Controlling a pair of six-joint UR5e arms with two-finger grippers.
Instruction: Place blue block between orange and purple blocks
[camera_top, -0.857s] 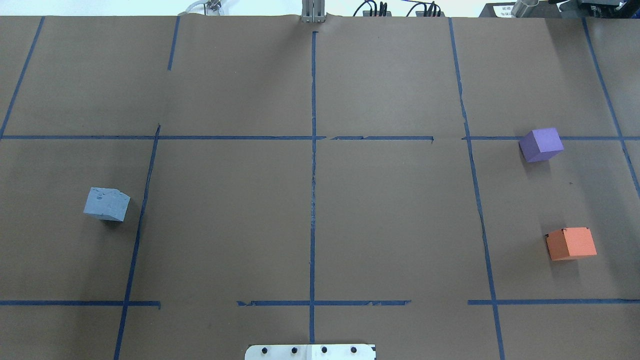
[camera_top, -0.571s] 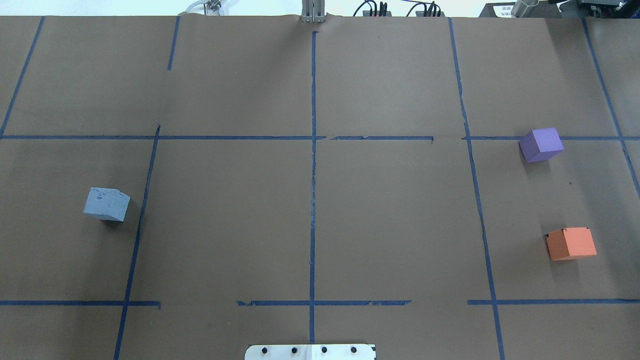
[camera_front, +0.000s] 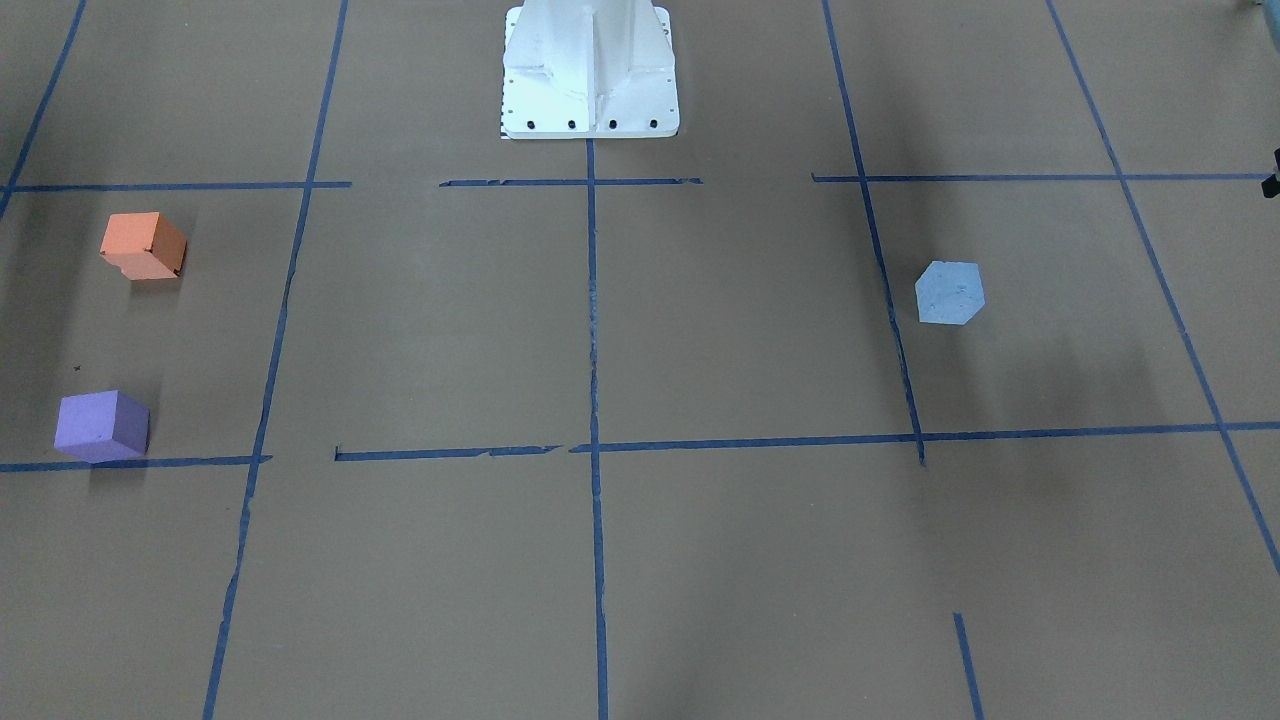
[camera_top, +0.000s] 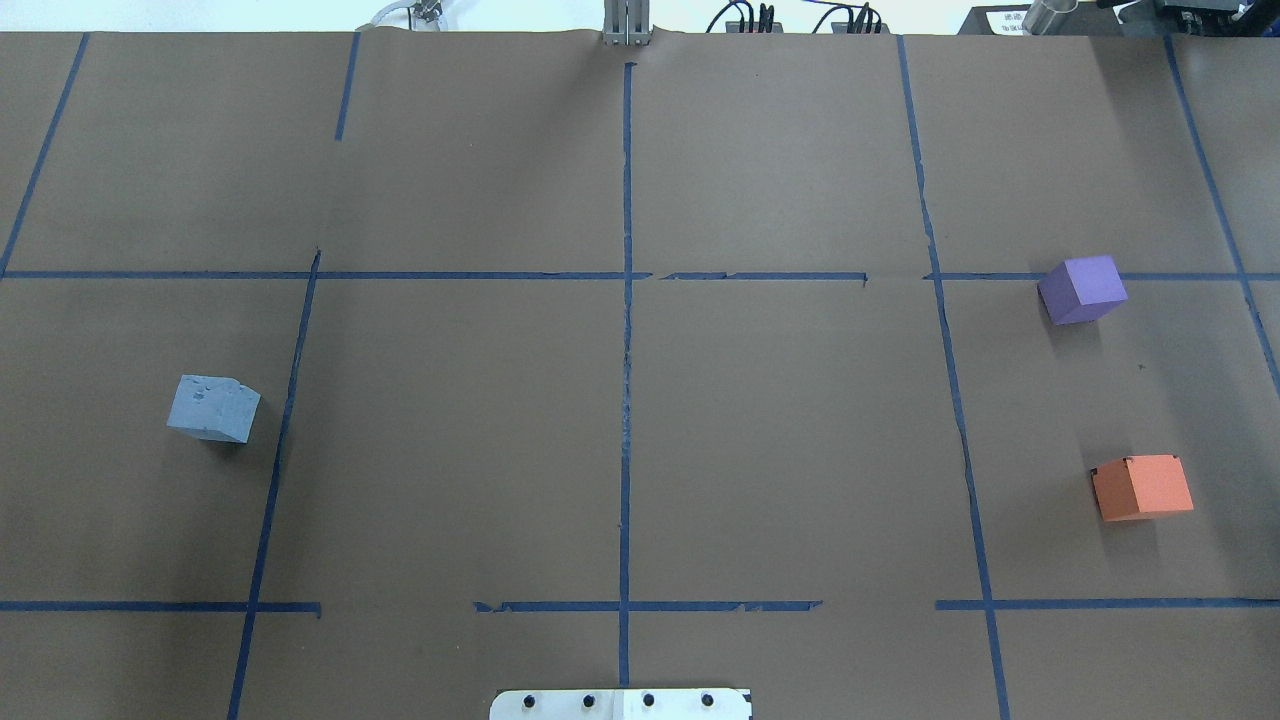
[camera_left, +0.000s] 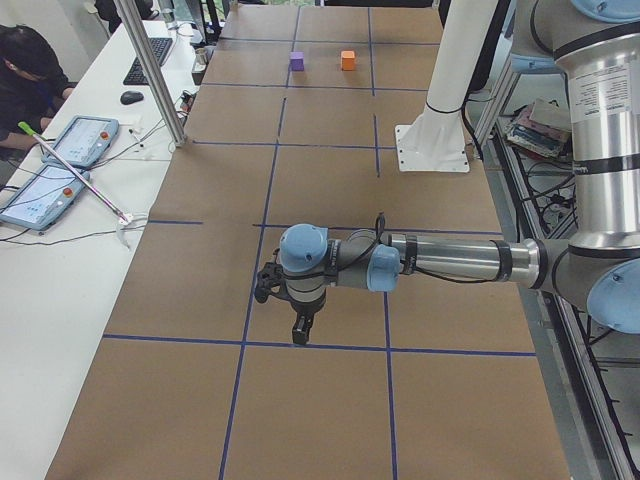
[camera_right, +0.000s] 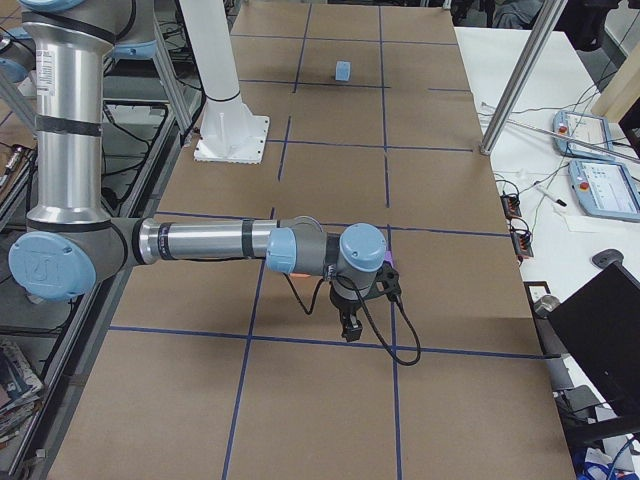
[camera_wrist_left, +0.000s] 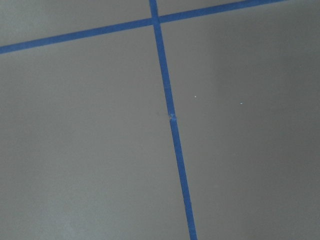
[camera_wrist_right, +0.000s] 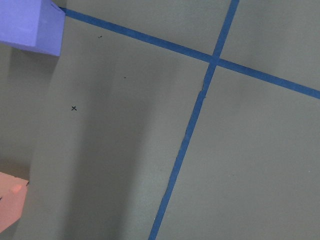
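The blue block sits on the brown table at the left, but at the right in the front-facing view. The purple block and the orange block sit apart at the right, with bare paper between them; both show in the right wrist view, purple and orange. My left gripper and right gripper show only in the side views, so I cannot tell whether they are open or shut. Neither wrist view shows fingers.
Blue tape lines divide the brown paper into squares. The robot's white base stands at the table's near-middle edge. A side desk with tablets and a metal post borders the far side.
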